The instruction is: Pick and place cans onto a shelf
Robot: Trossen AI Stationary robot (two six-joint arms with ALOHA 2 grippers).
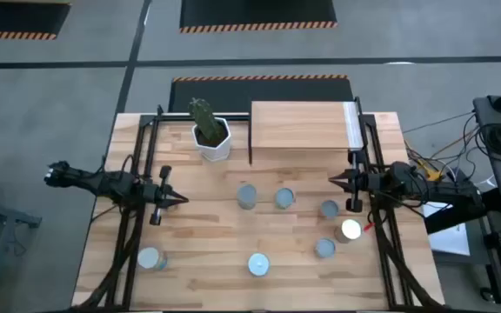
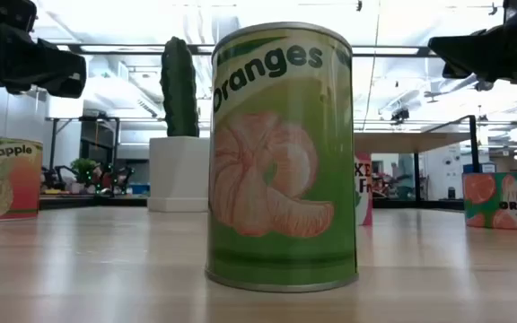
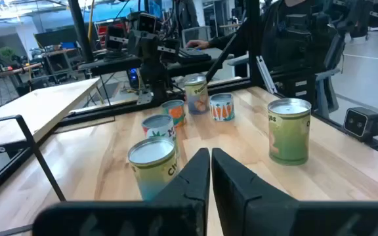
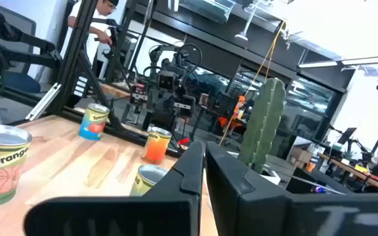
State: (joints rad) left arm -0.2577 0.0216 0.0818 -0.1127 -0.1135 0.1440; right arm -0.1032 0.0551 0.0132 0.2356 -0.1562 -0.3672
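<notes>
In the high view the wooden shelf (image 1: 301, 126) sits at upper centre-right of the slatted tabletop (image 1: 207, 269), its white strip (image 1: 350, 126) along the right edge, and nothing stands on it. Just left of it is the white hexagonal pot (image 1: 213, 139) holding a cactus (image 1: 203, 116).

Seven cans stand on the tabletop, all off the shelf. Two are side by side at centre: one (image 1: 247, 196) and its neighbour (image 1: 284, 199). A third (image 1: 329, 209) is further right, a bright-topped can (image 1: 350, 229) lies lower right, with another (image 1: 323, 249) just below and left of it. The oranges can (image 1: 258, 263) stands at bottom centre, and the pineapple can (image 1: 150, 258) stands alone at lower left.

The left gripper (image 1: 181, 199) hangs at middle left of the frame, its jaws clenched on nothing, pointing toward the centre cans. The right gripper (image 1: 332, 181) hangs at middle right, just below the shelf's right corner, jaws likewise clenched and empty.

In the low view the oranges can (image 2: 283, 157) fills the centre, the pineapple can (image 2: 5, 177) shows at far left, and a further orange-labelled can (image 2: 499, 199) at far right.
</notes>
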